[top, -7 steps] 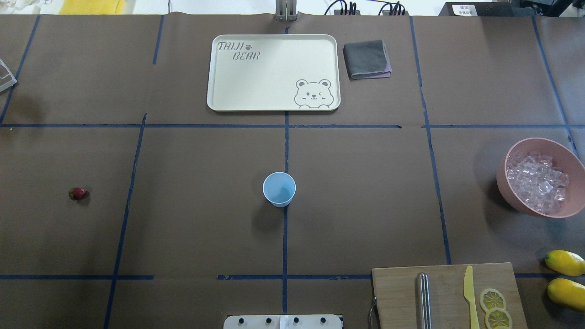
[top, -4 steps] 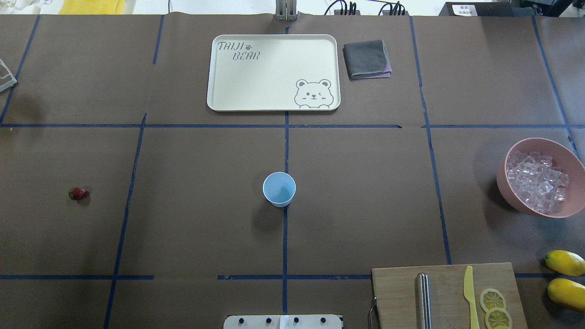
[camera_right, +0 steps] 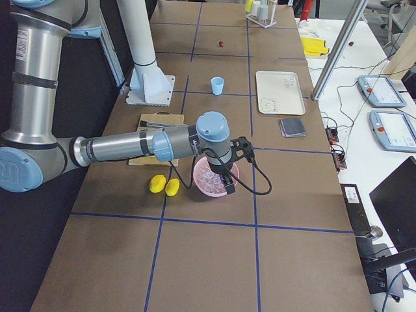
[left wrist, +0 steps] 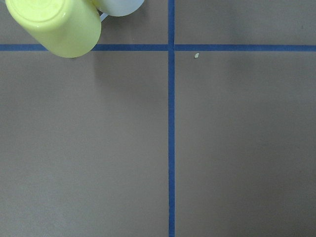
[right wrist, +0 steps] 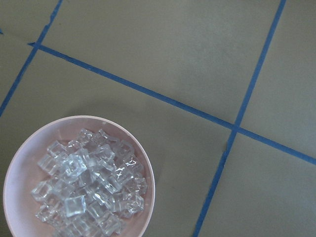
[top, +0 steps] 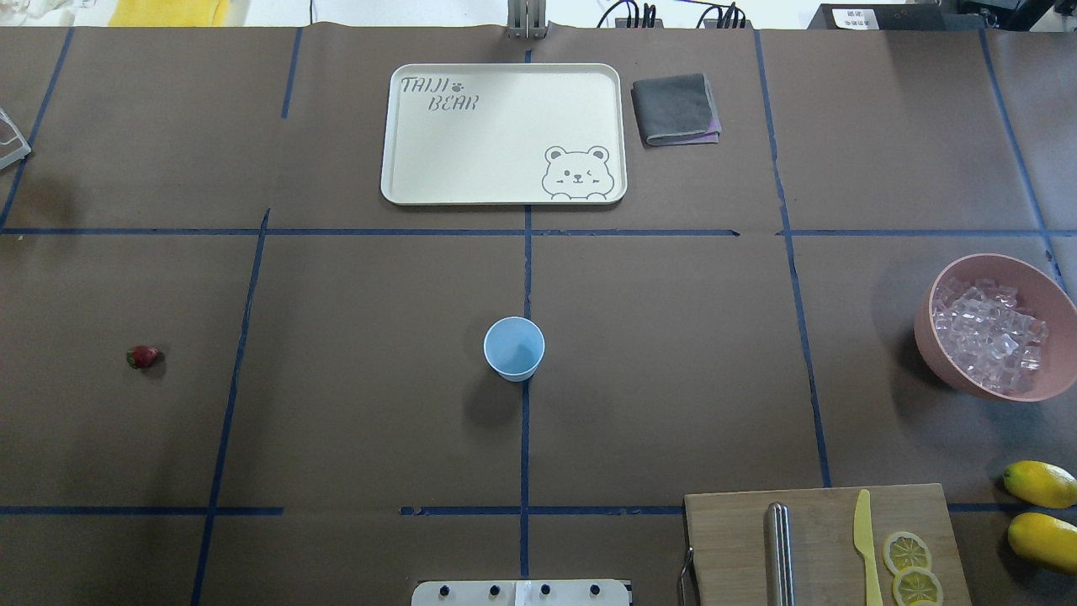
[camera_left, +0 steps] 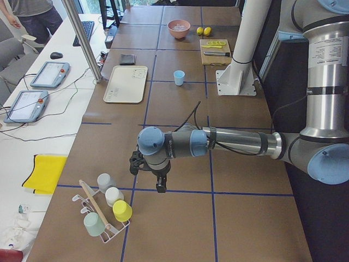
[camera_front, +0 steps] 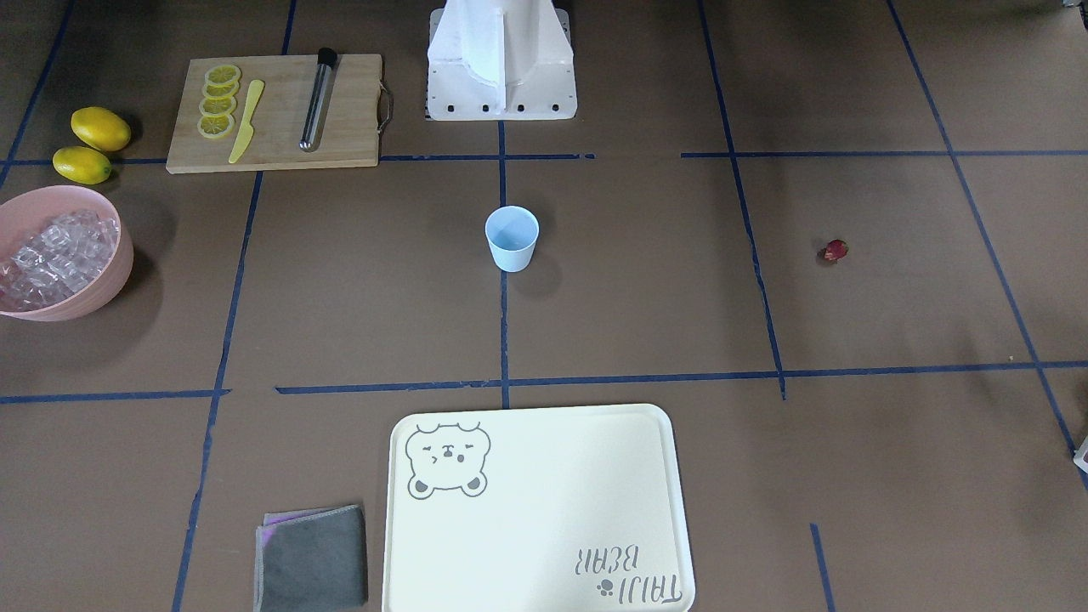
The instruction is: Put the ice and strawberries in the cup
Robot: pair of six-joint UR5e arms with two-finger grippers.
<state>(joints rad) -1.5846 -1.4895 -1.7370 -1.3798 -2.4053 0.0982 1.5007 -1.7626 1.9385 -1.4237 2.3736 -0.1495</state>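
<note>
The light-blue cup (top: 514,348) stands upright at the table's middle, with nothing showing inside it. One dark-red strawberry (top: 143,357) lies alone far to the left. The ice (top: 989,337) fills a pink bowl (top: 941,362) at the right edge; the right wrist view looks down on the ice (right wrist: 86,182). My right gripper (camera_right: 229,187) hangs over the bowl, seen only in the exterior right view. My left gripper (camera_left: 160,186) hovers over bare table beyond the strawberry, seen only in the exterior left view. I cannot tell whether either gripper is open or shut.
A cream bear tray (top: 503,135) and a folded grey cloth (top: 676,109) lie at the back. A cutting board (top: 824,547) holds a metal rod, a yellow knife and lemon slices. Two lemons (top: 1041,484) lie beside it. A rack of upturned cups (camera_left: 106,210) stands near the left gripper.
</note>
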